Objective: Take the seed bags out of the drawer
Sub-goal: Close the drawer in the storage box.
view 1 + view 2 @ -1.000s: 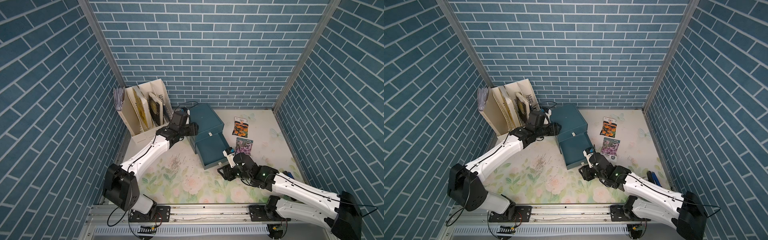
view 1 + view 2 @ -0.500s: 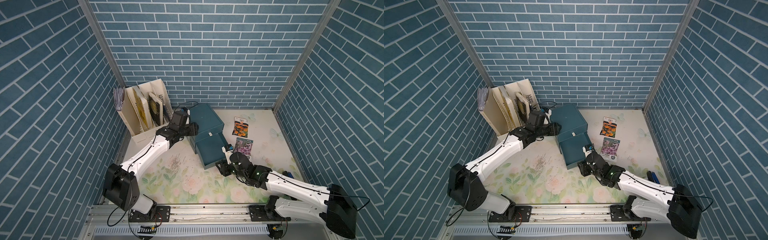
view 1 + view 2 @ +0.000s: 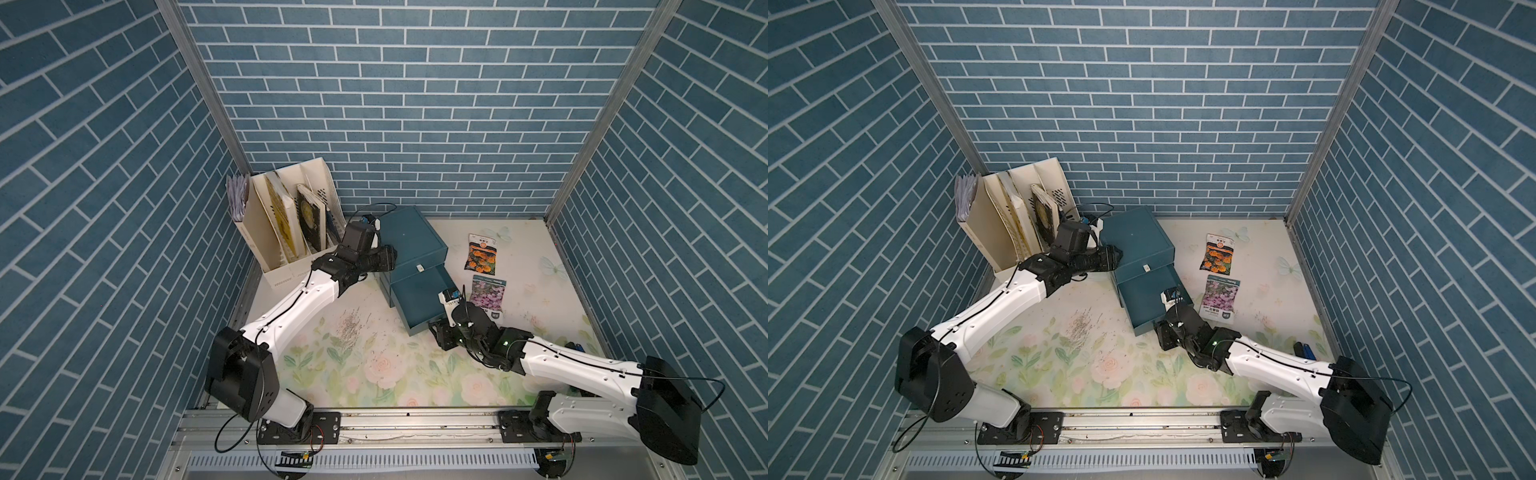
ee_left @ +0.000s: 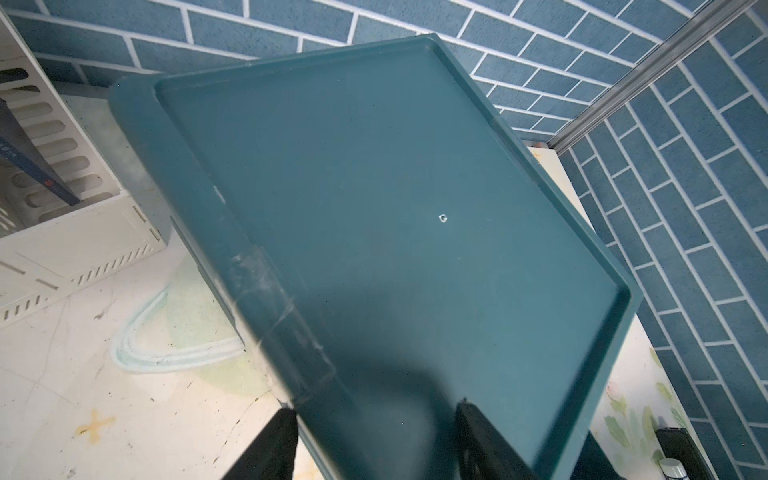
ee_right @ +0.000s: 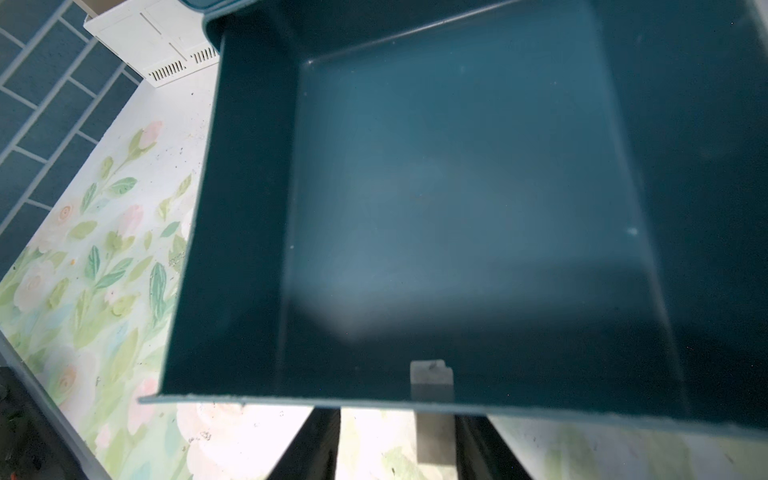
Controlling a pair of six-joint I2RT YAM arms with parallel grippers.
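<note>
**Right claw at the pull tab, two packets out on the mat**

Nearest us, the right gripper (image 5: 399, 432) sits low at the front of the open lower drawer (image 3: 417, 301). Its jaws are partly open, and the white pull tab (image 5: 432, 374) stands between them, not pinched. Its wrist hides the drawer's near right corner in both top views.

Just beyond, right of the drawer, the purple-bloom seed bag (image 3: 489, 296) lies flat on the floral mat (image 3: 374, 365). The orange-bloom seed bag (image 3: 482, 254) lies behind it, apart.

Farther back, the left gripper (image 4: 374, 415) stands open at the teal cabinet's side edge. A cream file rack (image 3: 291, 274) with books (image 3: 309, 216) stands in the far corner.

Since a second ago the right gripper has edged in toward the drawer front. The drawer has slid in a little; everything else lies as before.
</note>
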